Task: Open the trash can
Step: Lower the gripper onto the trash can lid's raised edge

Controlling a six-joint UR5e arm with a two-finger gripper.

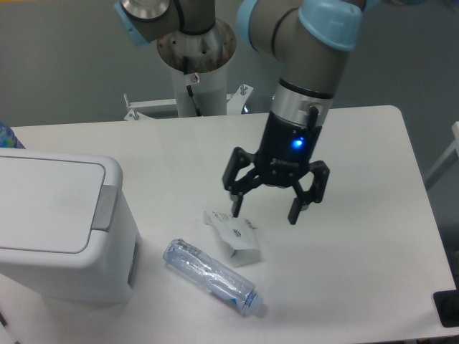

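The trash can [61, 229] is a large white boxy bin at the left edge of the table, its flat lid down and a grey push tab [106, 208] on its right rim. My gripper [264, 212] hangs open over the middle of the table, well to the right of the bin, fingers spread and pointing down, a blue light glowing on its wrist. Nothing is between the fingers. Its left fingertip [235, 208] hovers much higher than the small white carton.
A small white carton [233, 236] lies crumpled far below the gripper. A clear plastic bottle [211, 278] lies on its side in front of it, cap toward the right. The arm's base column [195, 64] stands at the table's back edge. A dark object [447, 308] sits at the right edge.
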